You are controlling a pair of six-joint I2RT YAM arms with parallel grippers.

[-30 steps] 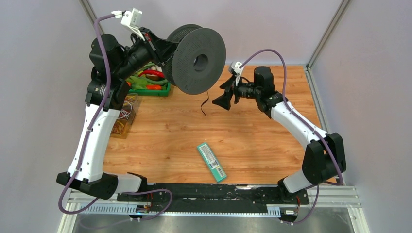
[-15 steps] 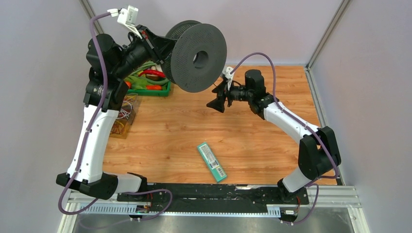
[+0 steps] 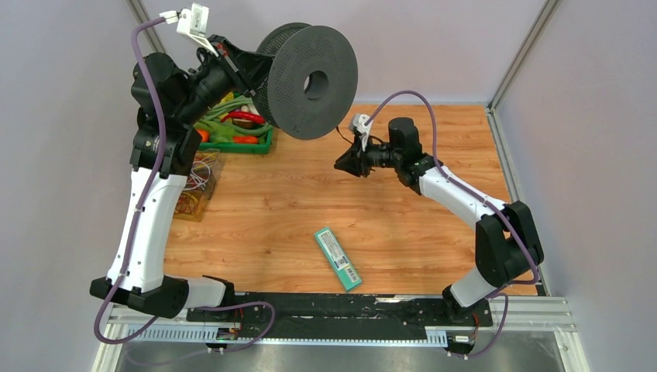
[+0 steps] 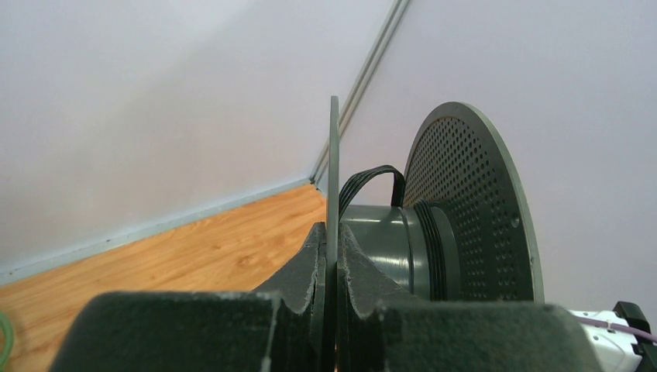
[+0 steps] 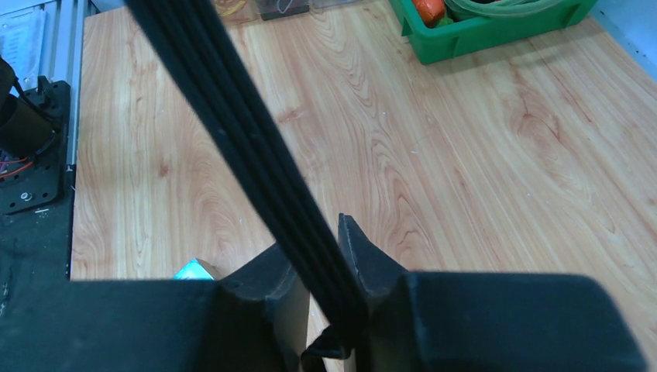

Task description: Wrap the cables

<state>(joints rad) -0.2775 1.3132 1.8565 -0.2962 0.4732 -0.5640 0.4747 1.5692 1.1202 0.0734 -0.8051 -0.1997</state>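
The left pincer [image 4: 331,256] is clamped on the rear flange of the spool [image 3: 314,81], holding it high over the desk [image 3: 271,209] with its axle roughly level. The black cables [image 5: 236,139] run from the hub down and rightward into the right pincer [image 5: 318,256], which is closing on them. That arm is nearer their free end. A second ago that end dangled loose and the right pincer stood apart from it. The spool now sits slightly higher.

Pale lilac walls [image 3: 70,77] enclose a wood-grain table [image 3: 271,209] under even, soft light; aluminium posts [image 3: 525,48] mark the back corners, a metal rail [image 3: 534,314] the near edge.
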